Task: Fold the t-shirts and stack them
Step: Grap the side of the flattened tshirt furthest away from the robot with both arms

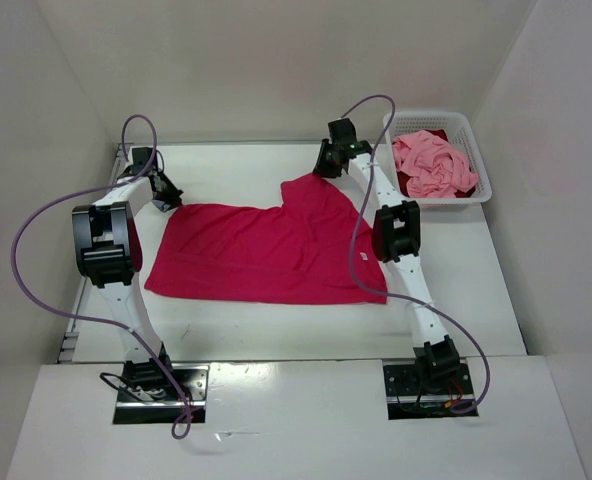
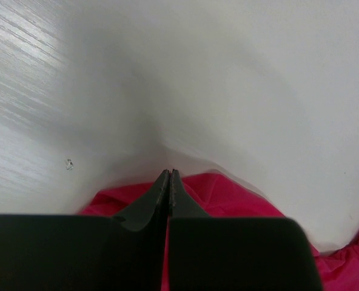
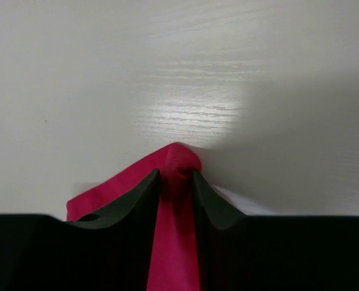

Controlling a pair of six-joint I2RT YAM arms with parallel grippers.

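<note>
Basket [image 1: 446, 118] with pink t-shirt [image 1: 431, 165] right of magenta t-shirt [image 1: 266, 250]

Bright, even light from above in the top view; magenta-red t-shirt [image 1: 266, 250] strongly saturated. Left wrist view: wide grey shadow over the table [image 2: 258, 73], streaky glare at the left edge, left gripper [image 2: 169, 174] dark and blurred. Right wrist view: glare patch mid-table, shadow at right, right gripper [image 3: 176, 176] out of focus.

Left pincer [image 2: 170, 175] clamped; right pincer [image 3: 176, 174] closing on t-shirt [image 3: 173, 254]
</note>
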